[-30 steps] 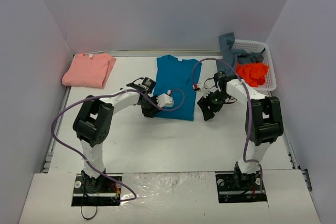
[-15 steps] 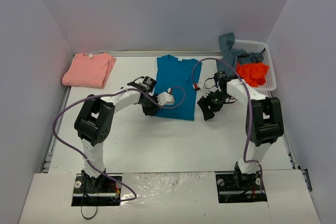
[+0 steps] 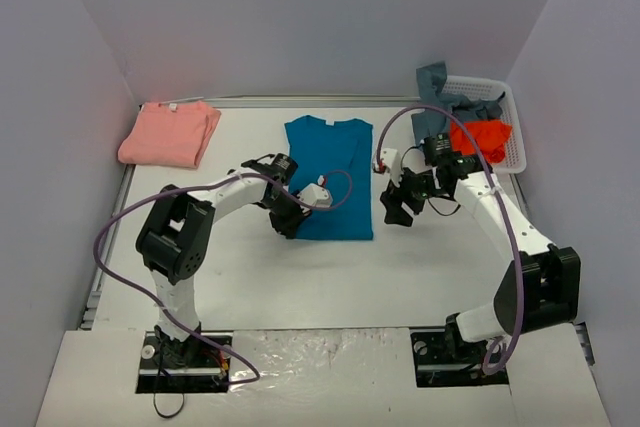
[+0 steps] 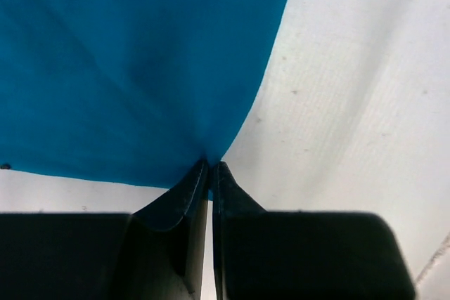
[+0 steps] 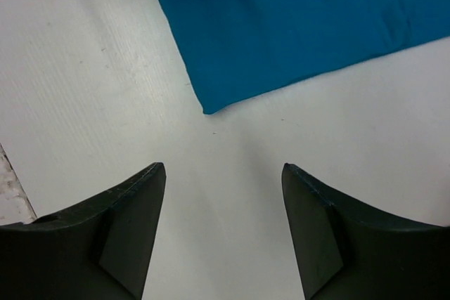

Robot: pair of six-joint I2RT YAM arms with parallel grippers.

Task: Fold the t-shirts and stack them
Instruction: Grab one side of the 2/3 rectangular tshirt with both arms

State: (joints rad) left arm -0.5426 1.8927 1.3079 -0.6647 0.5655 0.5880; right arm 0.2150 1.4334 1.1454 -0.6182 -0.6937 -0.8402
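Tugged toward the front, the teal-blue t-shirt (image 3: 328,172) is clamped by the left pincer (image 4: 211,168), and the right pincer (image 5: 221,170) (jaws apart) should grab the corner ahead to fold.

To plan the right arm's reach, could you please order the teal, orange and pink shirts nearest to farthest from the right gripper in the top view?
1. teal shirt, just left of the right gripper.
2. orange shirt, in the basket, back right.
3. pink shirt, back-left corner.
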